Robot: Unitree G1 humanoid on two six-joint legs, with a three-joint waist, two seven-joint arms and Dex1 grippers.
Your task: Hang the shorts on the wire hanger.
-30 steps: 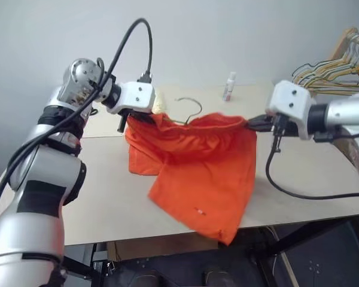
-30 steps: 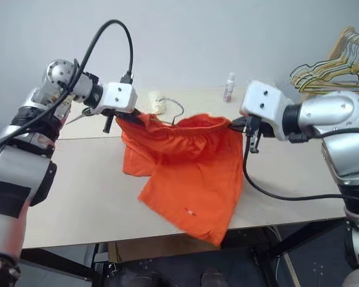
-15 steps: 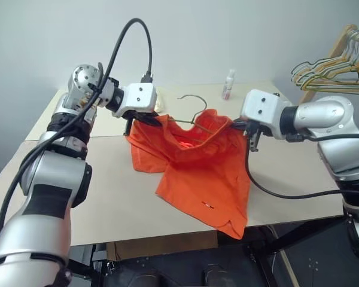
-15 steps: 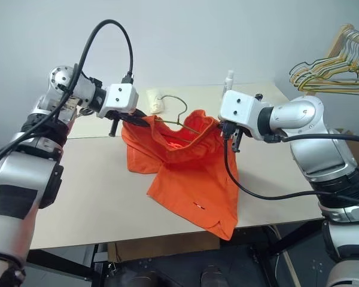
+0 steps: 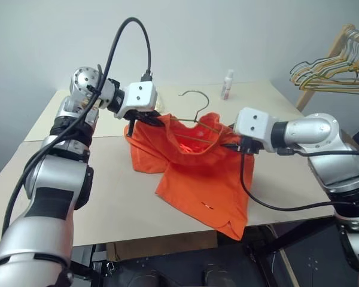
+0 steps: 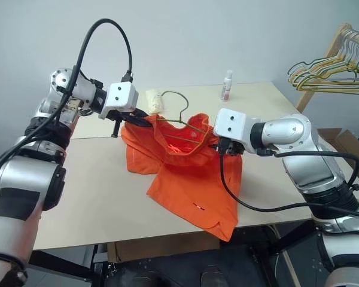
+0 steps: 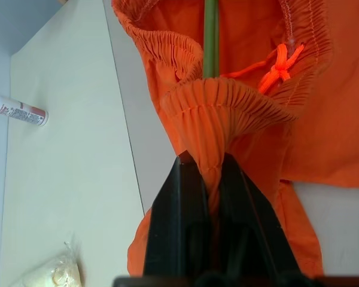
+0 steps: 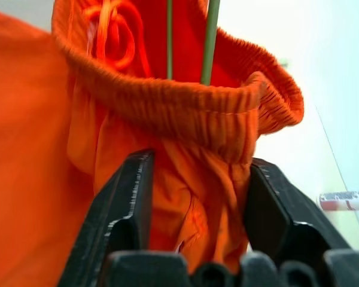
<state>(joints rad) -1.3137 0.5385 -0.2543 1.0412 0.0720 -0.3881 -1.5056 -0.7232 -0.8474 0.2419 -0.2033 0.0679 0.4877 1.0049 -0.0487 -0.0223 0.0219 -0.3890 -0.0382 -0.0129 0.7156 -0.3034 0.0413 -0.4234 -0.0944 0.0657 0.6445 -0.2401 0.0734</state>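
While the left claw [image 7: 204, 179] pinches the shorts [image 5: 197, 173] waistband and the right claw [image 8: 194, 197] stands parted around it, the wire hanger [image 5: 194, 116] sits inside, with the right claw still to close again.

Most of the wire hanger [image 5: 194, 113] is buried inside the shorts [image 5: 197, 173], just the hook and a bit of shoulder poke out. The hanger bunch [image 6: 326, 69] runs off the frame's right edge. Label on the little bottle [image 5: 228, 84] is way too small to read.
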